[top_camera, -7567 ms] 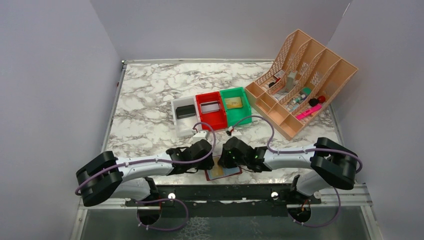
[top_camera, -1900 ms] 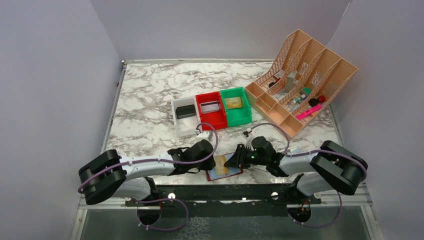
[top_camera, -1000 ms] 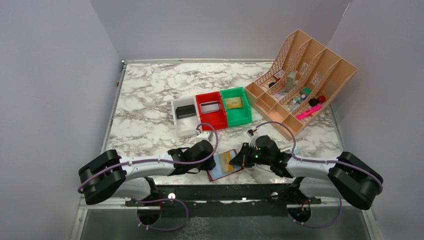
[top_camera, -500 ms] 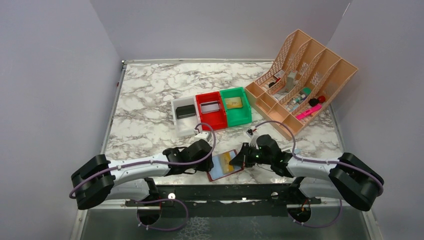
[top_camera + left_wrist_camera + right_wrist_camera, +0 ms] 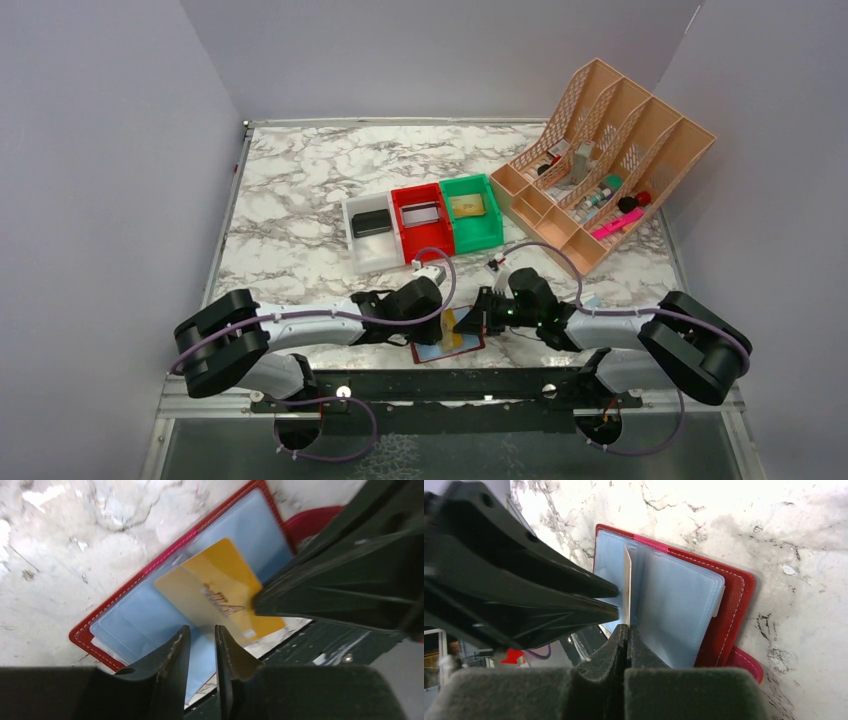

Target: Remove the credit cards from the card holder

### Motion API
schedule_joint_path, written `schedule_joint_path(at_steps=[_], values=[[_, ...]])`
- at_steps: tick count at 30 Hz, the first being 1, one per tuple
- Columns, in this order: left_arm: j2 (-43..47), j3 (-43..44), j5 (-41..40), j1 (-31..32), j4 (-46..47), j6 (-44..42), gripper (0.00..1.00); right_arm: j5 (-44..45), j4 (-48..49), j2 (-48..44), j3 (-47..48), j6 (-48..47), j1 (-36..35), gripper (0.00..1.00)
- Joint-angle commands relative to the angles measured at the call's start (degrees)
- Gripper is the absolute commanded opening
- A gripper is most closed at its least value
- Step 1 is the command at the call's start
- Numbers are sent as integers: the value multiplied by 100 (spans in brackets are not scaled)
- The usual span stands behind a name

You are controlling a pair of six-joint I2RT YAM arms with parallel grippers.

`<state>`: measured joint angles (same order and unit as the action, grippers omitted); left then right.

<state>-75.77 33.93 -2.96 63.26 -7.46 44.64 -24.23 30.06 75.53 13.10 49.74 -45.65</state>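
The dark-red card holder [image 5: 428, 353] lies open near the table's front edge, with its light-blue pocket face [image 5: 145, 615] up. My right gripper [image 5: 471, 322] is shut on a gold credit card [image 5: 454, 326] and holds it on edge over the pockets. The wrist views show the card [image 5: 215, 590], its thin edge [image 5: 627, 585] and the holder [image 5: 684, 605]. My left gripper [image 5: 202, 635] hovers just left of the card, over the holder, with the jaws a narrow gap apart and nothing between them. Its fingers [image 5: 549, 595] almost touch the card.
Behind the holder stand three bins: a white bin [image 5: 378, 256] with a black card [image 5: 370, 223], a red bin [image 5: 432, 242] with a silver card [image 5: 422, 213] and a green bin [image 5: 480, 233] with a gold card [image 5: 466, 205]. A peach desk organizer [image 5: 600, 160] stands at the back right.
The holder, tilted up half a second ago, lies flatter now. My left gripper has moved right, up to the gold card. My right gripper still holds the card, now more upright.
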Motion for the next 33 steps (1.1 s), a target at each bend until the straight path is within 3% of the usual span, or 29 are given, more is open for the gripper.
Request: schedule_joint_path(at_steps=[1, 10, 17, 27, 33], values=[[-213, -231, 151, 150, 111, 49, 26, 312, -141, -213, -4, 47, 12, 1], [-117, -471, -72, 185, 87, 207, 20, -18, 175, -68, 0, 90, 12, 19], [-219, -414, -116, 196, 47, 220, 17, -123, 436, 208, 29, 170, 15, 21], [-120, -472, -212, 222, 11, 262, 17, 356, 198, -50, -77, 292, 12, 1], [115, -561, -312, 226, -31, 238, 17, 1136, -739, -830, -130, 262, 17, 1]])
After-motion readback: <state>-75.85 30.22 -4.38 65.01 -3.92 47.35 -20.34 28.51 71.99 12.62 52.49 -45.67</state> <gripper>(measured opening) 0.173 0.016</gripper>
